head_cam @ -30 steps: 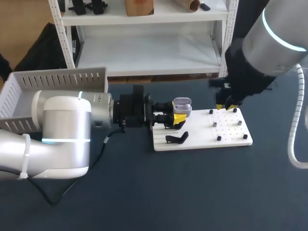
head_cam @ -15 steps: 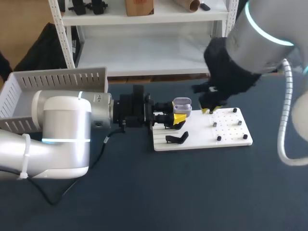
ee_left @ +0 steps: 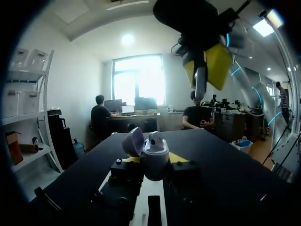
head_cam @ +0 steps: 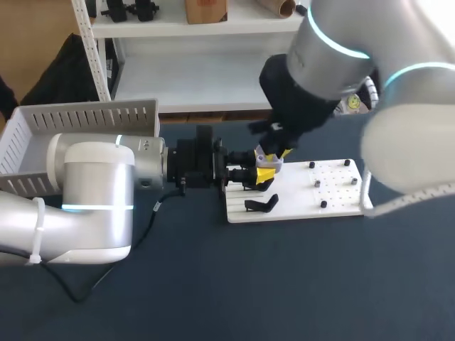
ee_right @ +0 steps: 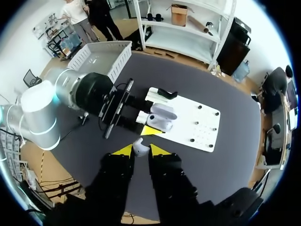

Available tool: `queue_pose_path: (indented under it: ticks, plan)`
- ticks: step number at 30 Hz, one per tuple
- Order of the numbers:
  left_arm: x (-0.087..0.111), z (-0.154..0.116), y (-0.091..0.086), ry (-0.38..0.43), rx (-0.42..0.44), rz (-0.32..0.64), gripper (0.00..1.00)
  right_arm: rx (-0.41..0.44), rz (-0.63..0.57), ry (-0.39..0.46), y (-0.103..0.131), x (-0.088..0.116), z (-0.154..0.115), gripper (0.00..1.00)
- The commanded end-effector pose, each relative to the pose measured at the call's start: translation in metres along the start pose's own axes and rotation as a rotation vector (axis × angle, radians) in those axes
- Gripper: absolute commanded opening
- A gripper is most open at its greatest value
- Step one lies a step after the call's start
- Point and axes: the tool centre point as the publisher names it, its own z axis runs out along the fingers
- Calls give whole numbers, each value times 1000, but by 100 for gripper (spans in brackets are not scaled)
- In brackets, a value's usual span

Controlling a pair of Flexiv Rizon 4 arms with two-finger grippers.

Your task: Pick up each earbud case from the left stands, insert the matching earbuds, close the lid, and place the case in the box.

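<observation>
A pale lilac earbud case (head_cam: 268,160) with its lid up is held at the white board's left end by my left gripper (head_cam: 264,173), which is shut on its sides. In the left wrist view the case (ee_left: 155,151) stands between the yellow tips of the left gripper (ee_left: 155,161), its lid (ee_left: 133,142) tilted back. My right gripper (head_cam: 274,153) hangs just above the case, shut on a small white earbud (ee_right: 139,148). That earbud (ee_left: 201,85) shows between its yellow tips. In the right wrist view, the right gripper (ee_right: 141,150) is above and slightly short of the case (ee_right: 162,117).
The white board (head_cam: 341,206) carries several small dark pegs and a black stand (head_cam: 261,204) near its left front. A white slatted basket (head_cam: 78,121) sits at the back left, behind my left arm (head_cam: 92,199).
My right arm has swung left from over the board's right end to just above the open case, earbud still in its fingers. The left arm and case have not moved.
</observation>
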Motion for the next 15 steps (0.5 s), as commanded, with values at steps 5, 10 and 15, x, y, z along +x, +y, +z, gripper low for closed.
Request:
queue_pose_path:
  ticks: [5, 10, 15]
  plan:
    - [1, 0, -1, -2, -3, 1, 0, 11, -21, 58, -8, -8, 15, 0]
    - [1, 0, -1, -2, -3, 1, 0, 16, -47, 71, -10, -10, 21, 0]
    - [1, 0, -1, -2, -3, 1, 0, 23, -59, 83, -13, -13, 29, 0]
